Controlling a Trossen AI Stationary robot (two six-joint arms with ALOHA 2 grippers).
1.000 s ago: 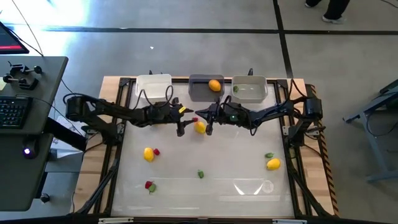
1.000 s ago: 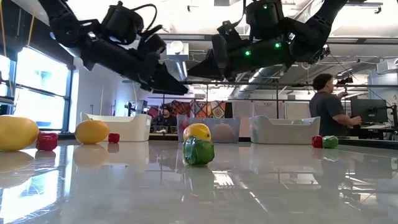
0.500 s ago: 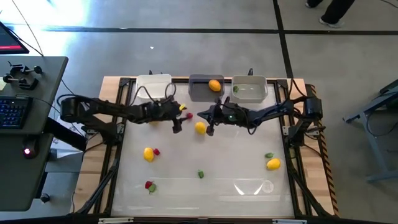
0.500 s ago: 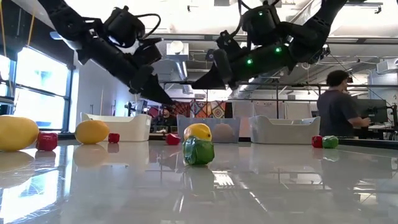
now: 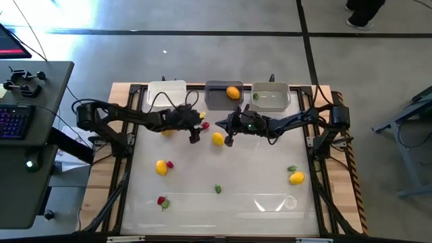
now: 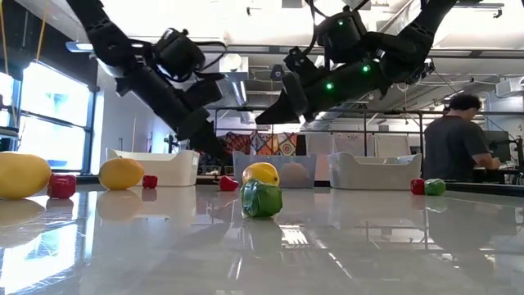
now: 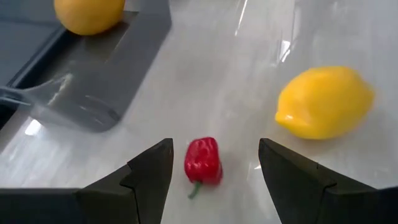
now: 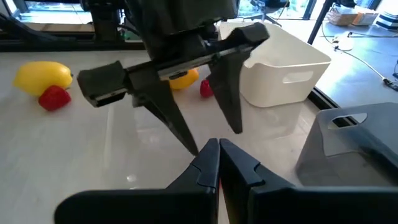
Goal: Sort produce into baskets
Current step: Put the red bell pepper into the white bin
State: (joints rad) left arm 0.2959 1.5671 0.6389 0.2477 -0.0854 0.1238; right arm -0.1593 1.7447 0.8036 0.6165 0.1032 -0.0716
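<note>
Since a second ago my left gripper (image 5: 196, 134) has drawn back toward the white basket (image 5: 166, 92) and dipped lower, and a small red pepper (image 7: 203, 162) now lies on the worktop (image 5: 223, 196) in line with the gap between its partly open jaws, not touching them. Just beside it sits a yellow lemon (image 7: 323, 102), and the dark grey basket (image 5: 223, 94) with an orange fruit (image 5: 233, 92) stands behind. My right gripper (image 5: 227, 137) hangs near the lemon with jaws pressed together, holding nothing. The light grey basket (image 5: 271, 95) holds a green bit. More yellow, red and green pieces lie scattered over the nearer worktop. A person (image 6: 455, 156) stands in the room behind.
</note>
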